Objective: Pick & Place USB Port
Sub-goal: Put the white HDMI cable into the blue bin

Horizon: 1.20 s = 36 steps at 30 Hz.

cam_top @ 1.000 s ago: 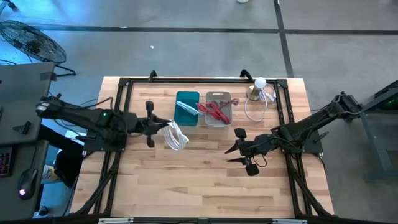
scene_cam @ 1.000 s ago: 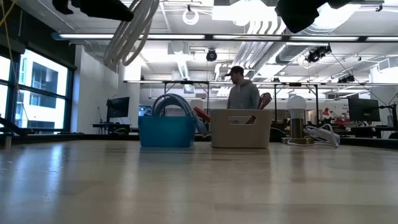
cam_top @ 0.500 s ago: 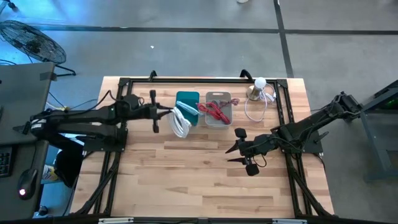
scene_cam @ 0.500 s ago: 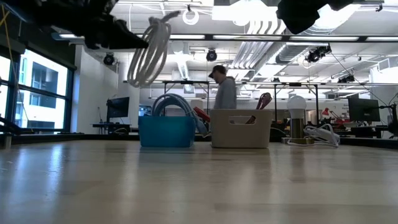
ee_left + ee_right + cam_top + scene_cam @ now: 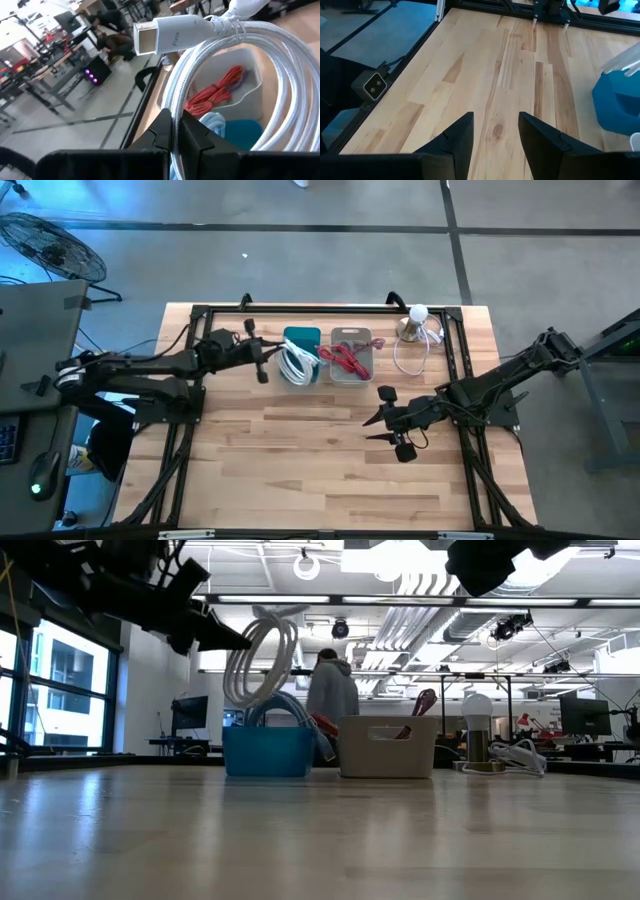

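- The left gripper (image 5: 268, 361) is gripping the coiled white USB cable (image 5: 296, 364) above the blue bin (image 5: 301, 338).
- Beside is standing a white bin (image 5: 350, 372) with red cables (image 5: 345, 358).
- The right gripper (image 5: 372, 422) is waiting open, well apart.

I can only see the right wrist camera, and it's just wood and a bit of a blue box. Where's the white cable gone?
Observer: The left hand has it. The coiled white cable hangs in the air from that hand.
Operator: Is it over the blue box?
Observer: The high view shows the coil over the blue bin, and the low view shows it hanging above the bin's rim, not resting inside.
Operator: What's in the other box?
Observer: The beige bin beside it holds a red cable.
Operator: And my hand?
Observer: The right hand is open over bare table, holding nothing.
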Available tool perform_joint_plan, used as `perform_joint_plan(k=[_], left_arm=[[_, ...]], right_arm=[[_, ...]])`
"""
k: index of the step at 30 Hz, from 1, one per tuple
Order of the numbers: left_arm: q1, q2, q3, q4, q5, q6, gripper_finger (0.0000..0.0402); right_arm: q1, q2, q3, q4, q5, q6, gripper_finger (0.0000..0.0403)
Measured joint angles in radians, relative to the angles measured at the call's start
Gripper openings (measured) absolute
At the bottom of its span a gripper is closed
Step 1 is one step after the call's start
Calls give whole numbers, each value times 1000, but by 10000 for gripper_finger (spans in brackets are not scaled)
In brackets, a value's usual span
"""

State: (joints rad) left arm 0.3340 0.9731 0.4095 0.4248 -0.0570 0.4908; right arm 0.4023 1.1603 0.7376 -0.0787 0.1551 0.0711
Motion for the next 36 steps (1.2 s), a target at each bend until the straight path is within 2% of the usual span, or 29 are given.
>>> perform_joint_plan(k=[9,20,29,36], left_arm=[[0,107,0,51,-47,-17,9],[0,181,0,138,-184,27,8],[1,317,0,167,-182,21,8],[1,424,0,227,-51,11,8]], right_arm=[[0,0,0,-11,0,0,149],[0,0,0,-15,-2,2,149],[0,0,0,-21,-4,0,149],[0,0,0,-52,-5,23,149]])
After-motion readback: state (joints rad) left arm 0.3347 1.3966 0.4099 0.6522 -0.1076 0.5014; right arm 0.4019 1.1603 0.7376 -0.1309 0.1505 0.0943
